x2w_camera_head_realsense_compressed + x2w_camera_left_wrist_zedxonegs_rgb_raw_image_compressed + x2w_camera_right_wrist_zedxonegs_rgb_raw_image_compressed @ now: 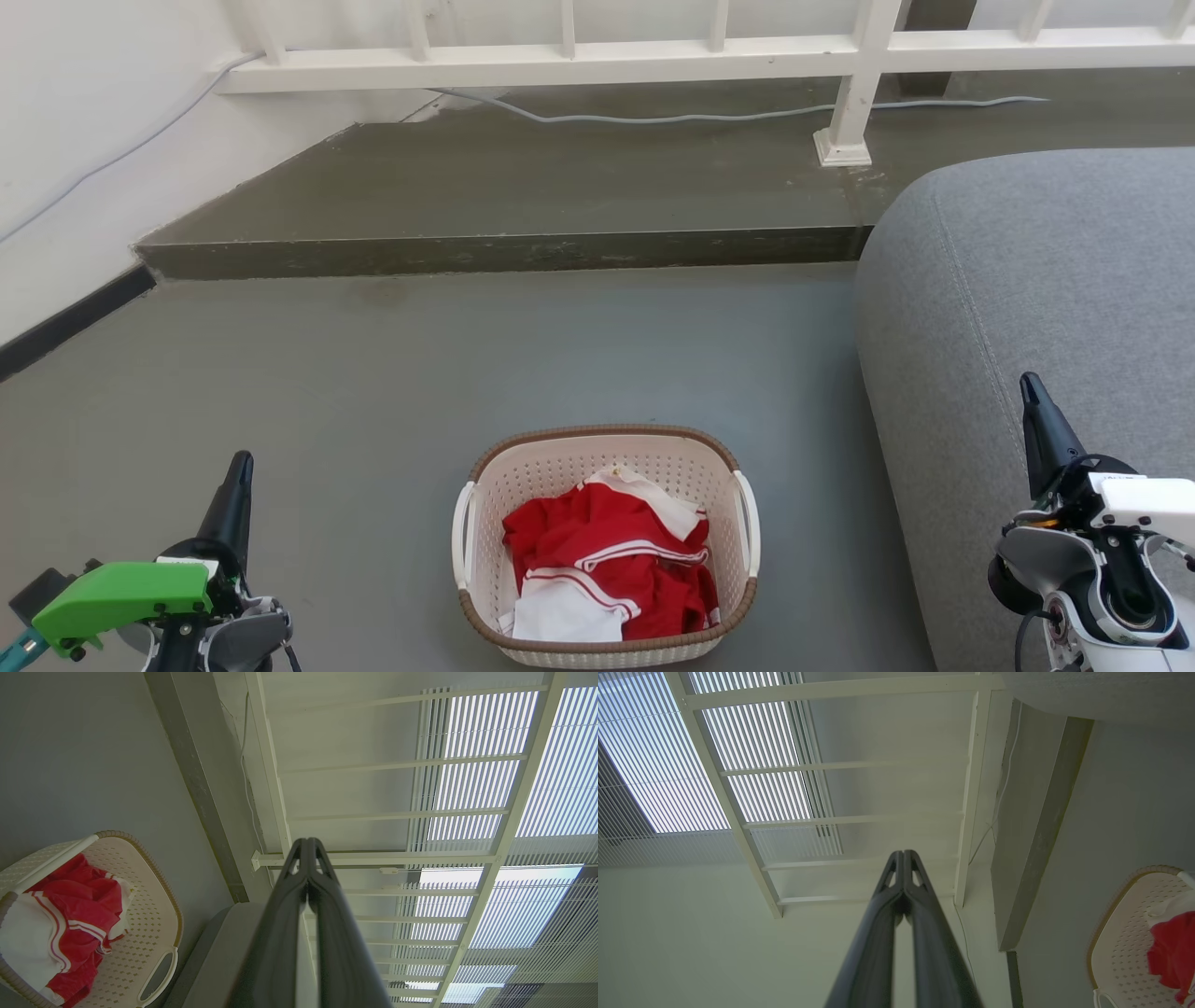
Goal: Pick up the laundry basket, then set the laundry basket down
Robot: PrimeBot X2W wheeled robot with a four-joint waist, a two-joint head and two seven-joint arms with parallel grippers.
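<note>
one basket (551, 471) is sitting on open floor (467, 355), right edge near one sofa (1027, 280); left gripper (240, 464) and right gripper (1031, 385) are hovering clear, both jaws pressed together.

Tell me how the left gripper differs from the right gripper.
The left gripper has a green housing; the right gripper has a white one. The left gripper stands over floor left of the laundry basket; the right gripper before the grey sofa. Both are shut, touching nothing.
</note>
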